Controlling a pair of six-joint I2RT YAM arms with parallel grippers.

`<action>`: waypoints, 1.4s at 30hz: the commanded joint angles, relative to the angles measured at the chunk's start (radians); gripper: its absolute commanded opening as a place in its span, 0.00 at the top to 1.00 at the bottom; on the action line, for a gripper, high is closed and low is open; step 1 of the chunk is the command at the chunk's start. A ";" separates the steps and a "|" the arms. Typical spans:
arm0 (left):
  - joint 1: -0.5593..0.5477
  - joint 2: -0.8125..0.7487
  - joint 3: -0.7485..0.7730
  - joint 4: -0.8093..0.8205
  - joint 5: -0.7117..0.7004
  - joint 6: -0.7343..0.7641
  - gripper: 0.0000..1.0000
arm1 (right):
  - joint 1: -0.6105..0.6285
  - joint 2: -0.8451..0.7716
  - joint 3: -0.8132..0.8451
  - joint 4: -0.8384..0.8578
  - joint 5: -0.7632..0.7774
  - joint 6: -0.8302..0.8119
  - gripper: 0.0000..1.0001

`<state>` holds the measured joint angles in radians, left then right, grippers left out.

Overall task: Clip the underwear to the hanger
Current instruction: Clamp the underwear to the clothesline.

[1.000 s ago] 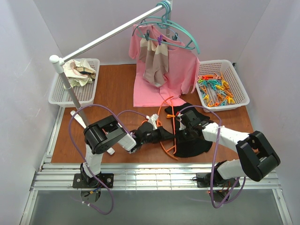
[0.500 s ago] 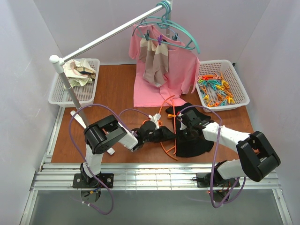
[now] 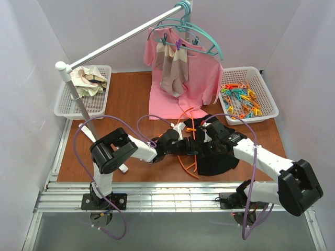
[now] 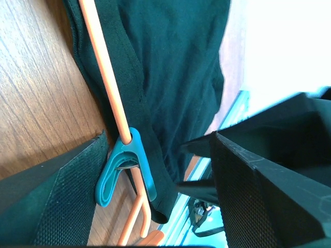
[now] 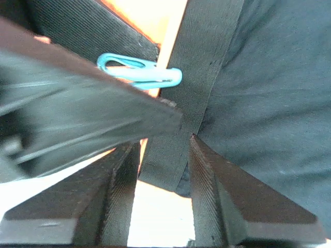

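Underwear [image 4: 176,67] held to hanger [image 4: 106,77] by teal clip [image 4: 121,165]. Left gripper [image 4: 158,137] open, right gripper [image 5: 164,142] part-open astride waistband [image 5: 207,62]. Snagging could unseat clip.

Overhead, you see bright, even light with soft shadows. In both wrist views, glare bleaches the background white; the right wrist's fingers [image 5: 227,201] look soft.

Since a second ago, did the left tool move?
Yes. The left tool moved a little to the right and farther out, toward the pink shirt, and it opened up.
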<state>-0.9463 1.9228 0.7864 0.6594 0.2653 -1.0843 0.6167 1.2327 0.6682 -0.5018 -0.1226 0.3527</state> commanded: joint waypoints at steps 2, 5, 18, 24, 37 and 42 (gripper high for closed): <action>-0.011 -0.117 0.073 -0.256 -0.055 0.075 0.28 | 0.000 -0.087 0.082 -0.075 0.073 -0.015 0.65; -0.009 -0.200 0.079 -0.392 -0.135 0.096 0.26 | -0.005 -0.148 0.077 -0.119 0.116 -0.008 0.59; -0.002 -0.452 -0.012 -0.756 -0.363 0.005 0.24 | -0.025 -0.204 0.044 -0.132 0.112 0.019 0.53; -0.011 -0.354 0.017 -0.857 -0.380 -0.025 0.29 | -0.023 -0.184 0.028 -0.101 0.067 0.023 0.53; -0.054 -0.130 0.230 -1.081 -0.455 0.043 0.59 | -0.029 -0.154 0.030 -0.093 0.026 -0.011 0.53; -0.055 -0.111 0.281 -1.158 -0.480 0.073 0.75 | -0.031 -0.144 0.031 -0.073 -0.002 -0.012 0.53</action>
<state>-0.9974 1.7851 1.0481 -0.3649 -0.1627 -1.0401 0.5907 1.0878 0.6876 -0.6167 -0.0948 0.3561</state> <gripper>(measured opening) 0.272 0.464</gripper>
